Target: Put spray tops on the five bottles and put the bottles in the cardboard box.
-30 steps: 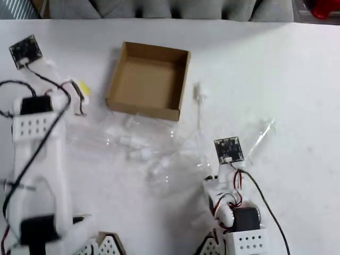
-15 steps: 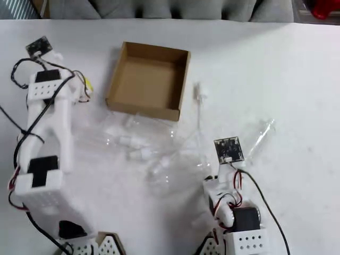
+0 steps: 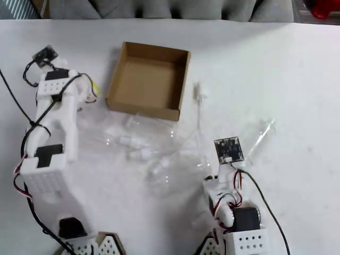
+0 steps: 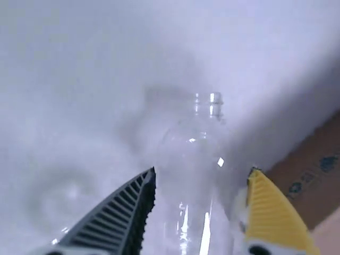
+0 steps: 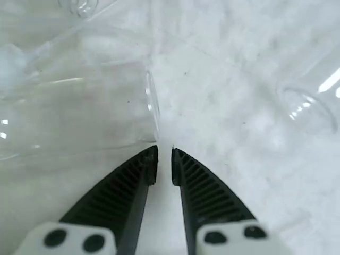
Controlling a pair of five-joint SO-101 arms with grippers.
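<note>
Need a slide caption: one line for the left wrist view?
Open left gripper straddling an uncapped clear bottle, with the cardboard box just beside it.

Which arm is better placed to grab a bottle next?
Left. The left gripper has open jaws either side of an uncapped bottle beside the cardboard box. The right gripper, jaws shut, grips nothing.
</note>
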